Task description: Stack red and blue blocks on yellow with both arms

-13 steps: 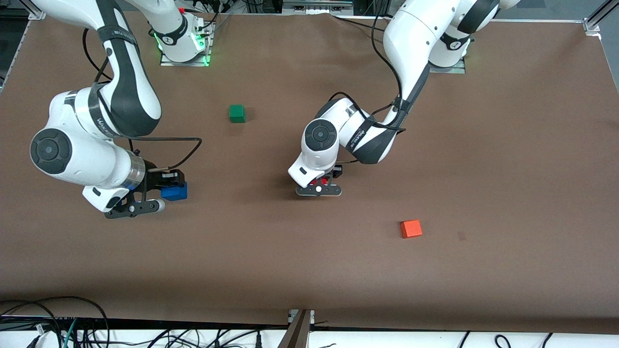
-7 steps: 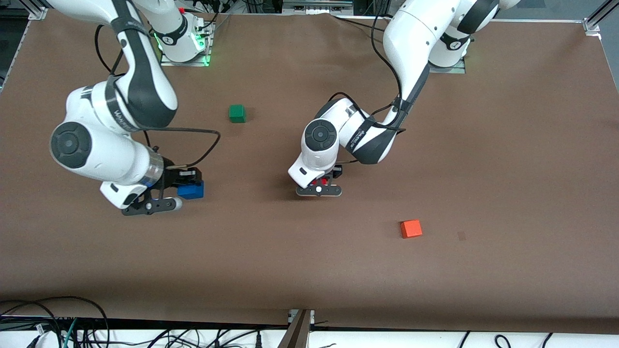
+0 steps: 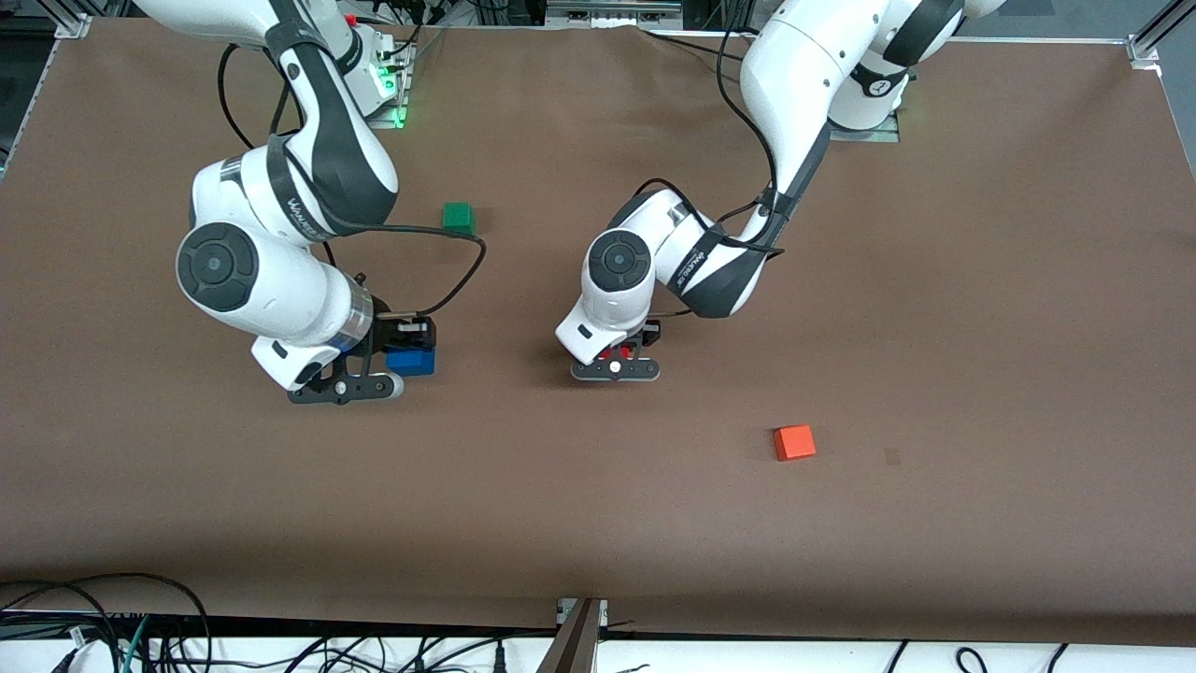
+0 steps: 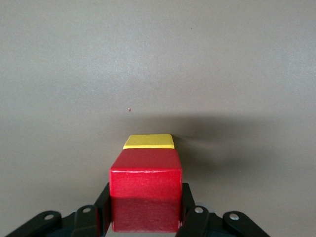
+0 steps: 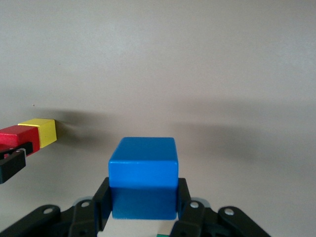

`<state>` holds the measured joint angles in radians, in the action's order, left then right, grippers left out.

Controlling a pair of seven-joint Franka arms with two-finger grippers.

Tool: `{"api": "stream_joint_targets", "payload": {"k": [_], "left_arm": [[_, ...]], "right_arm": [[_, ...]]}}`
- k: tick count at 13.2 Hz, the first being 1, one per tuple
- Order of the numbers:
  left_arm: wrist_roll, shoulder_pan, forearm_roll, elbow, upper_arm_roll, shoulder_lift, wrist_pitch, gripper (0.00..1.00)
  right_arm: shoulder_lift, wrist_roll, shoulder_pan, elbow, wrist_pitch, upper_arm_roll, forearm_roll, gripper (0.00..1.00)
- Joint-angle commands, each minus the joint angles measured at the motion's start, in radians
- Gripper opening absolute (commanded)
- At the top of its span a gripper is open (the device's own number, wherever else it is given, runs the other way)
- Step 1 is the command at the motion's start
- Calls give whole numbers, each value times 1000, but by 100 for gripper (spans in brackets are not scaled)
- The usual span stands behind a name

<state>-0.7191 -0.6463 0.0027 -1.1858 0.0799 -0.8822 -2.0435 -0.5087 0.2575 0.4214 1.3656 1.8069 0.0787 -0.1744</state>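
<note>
— Left gripper first: what has it got?

— Its fingers are clamped on the red block, low over the middle of the table. From the left wrist view the yellow cube sits under the red one, though I cannot tell whether the two are touching.

— And the right gripper?

— Closed on the blue block, held up toward the right arm's end of the table, well apart from the yellow cube — which the right wrist view shows off to one side with the red one at it.

— So how far along are we?

— I'd judge about halfway. Red is at the yellow cube but not let go; blue has yet to be carried over and set on top.
</note>
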Motion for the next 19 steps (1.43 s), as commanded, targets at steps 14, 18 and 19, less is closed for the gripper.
{"api": "stream_joint_targets", "payload": {"k": [14, 18, 19], "left_arm": [[-33, -1, -1, 49, -14, -5, 48, 100], [-16, 134, 2, 172, -12, 47, 285, 100], [15, 181, 3, 175, -12, 89, 322, 100]], "right_arm": [[-31, 83, 53, -39, -14, 6, 4, 10], [-33, 127, 71, -39, -12, 6, 9, 10], [-42, 147, 86, -40, -8, 7, 10, 10]]}}
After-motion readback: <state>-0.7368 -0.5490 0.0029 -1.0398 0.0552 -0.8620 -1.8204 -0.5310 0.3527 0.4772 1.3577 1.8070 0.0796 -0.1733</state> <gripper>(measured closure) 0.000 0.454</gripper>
